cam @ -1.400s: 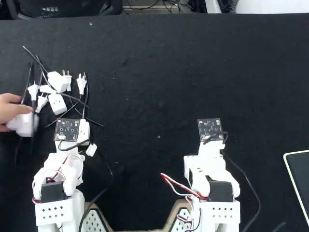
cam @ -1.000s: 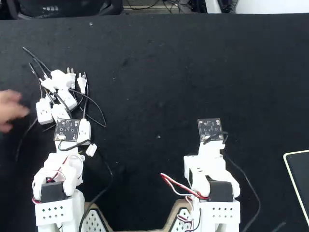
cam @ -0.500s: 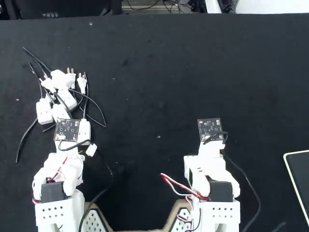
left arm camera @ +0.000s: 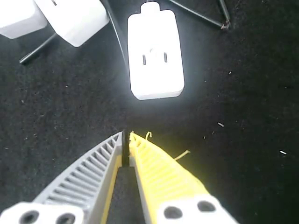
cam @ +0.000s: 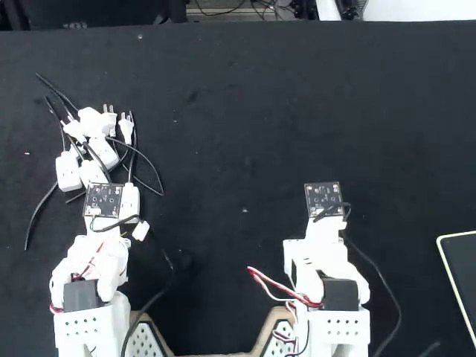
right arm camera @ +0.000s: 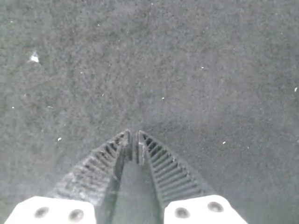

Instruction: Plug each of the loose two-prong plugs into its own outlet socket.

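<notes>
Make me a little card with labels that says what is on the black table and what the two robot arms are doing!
Table: black cloth
Pile: white plugs and sockets with black cords, far left side
Loose plug: two prongs showing, lying in the pile
Closest socket: outlet socket, slots facing up, nothing plugged in
Left gripper: shut, holding nothing, just short of that socket
Right gripper: shut, holding nothing, over bare cloth

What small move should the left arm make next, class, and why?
Probably open the jaws and ease forward toward a loose plug. The left arm has its jaws shut on nothing. A socket lies face up just ahead of them, with nothing plugged into it, and the plugs lie loose farther out on the table.
</notes>
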